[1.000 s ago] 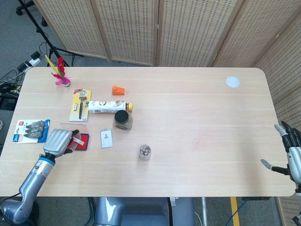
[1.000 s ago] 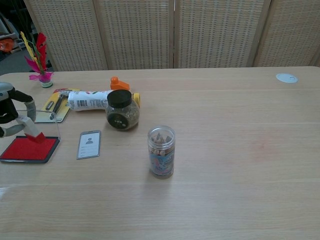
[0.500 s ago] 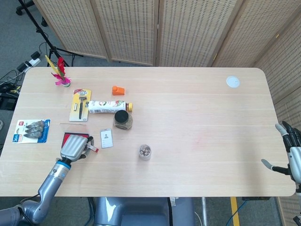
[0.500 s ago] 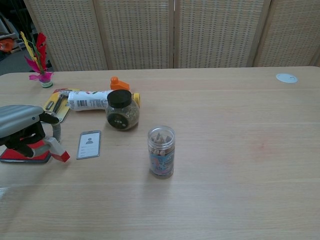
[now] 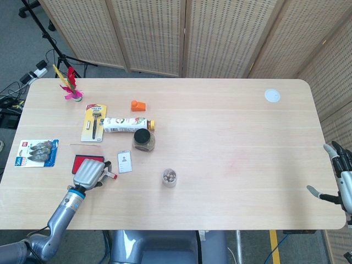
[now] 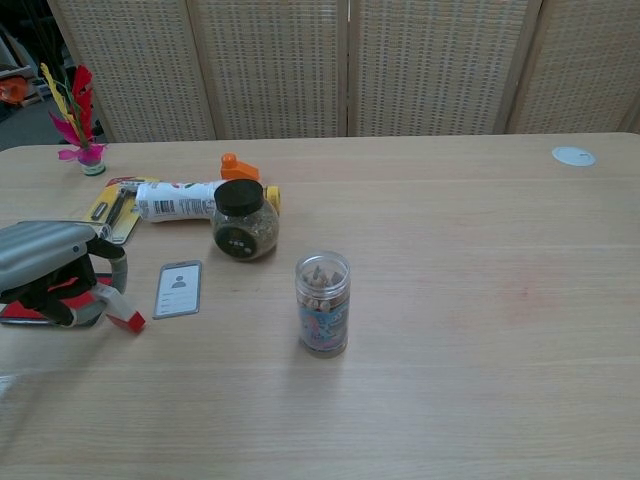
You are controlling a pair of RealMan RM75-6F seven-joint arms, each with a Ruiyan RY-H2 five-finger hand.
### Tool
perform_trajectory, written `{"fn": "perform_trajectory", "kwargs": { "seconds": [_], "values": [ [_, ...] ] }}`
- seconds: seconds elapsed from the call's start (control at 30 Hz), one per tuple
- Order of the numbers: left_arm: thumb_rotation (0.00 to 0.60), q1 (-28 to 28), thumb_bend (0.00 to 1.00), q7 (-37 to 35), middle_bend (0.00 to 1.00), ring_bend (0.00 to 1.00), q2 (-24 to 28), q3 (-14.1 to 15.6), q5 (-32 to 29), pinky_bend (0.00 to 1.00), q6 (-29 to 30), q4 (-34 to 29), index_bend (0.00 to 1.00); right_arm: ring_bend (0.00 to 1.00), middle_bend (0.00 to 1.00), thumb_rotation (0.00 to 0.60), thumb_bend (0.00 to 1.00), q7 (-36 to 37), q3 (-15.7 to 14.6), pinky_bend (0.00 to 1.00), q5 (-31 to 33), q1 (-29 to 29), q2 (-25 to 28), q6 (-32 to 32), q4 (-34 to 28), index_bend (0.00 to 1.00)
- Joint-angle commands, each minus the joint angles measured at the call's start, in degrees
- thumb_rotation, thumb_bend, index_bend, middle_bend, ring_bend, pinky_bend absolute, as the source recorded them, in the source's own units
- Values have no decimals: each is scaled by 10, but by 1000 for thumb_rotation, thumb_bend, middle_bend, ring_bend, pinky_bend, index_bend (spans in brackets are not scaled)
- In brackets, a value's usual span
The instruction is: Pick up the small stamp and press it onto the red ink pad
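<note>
Stamp point(image 6: 122, 309) in left hand point(image 6: 45, 270), beside ink pad point(image 5: 83, 162) edge

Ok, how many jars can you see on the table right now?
2. A dark-lidded jar stands beside the lying white tube. A clear jar stands nearer the front edge, right of the ID card. None looks hidden, though the left hand covers part of the table.

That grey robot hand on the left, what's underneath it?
Under the left hand lies the red ink pad, mostly covered. The stamp pokes out from its fingers. Whether the stamp touches the table can't be seen.
</note>
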Motion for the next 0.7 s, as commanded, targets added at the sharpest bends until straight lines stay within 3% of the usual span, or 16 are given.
{"fn": "perform_trajectory", "kwargs": {
  "seconds": [0.03,0.7],
  "values": [
    [600,0,392,3,966,1000,0,1,-1,989,-1,0,594,0,0,600,0,0,0,0,0,0,0,1,0,6],
    [600,-6,375,33,961,1000,5,-4,-25,989,-12,-16,472,0,0,600,0,2,1,0,0,-1,1,2,0,6]
  ]
}}
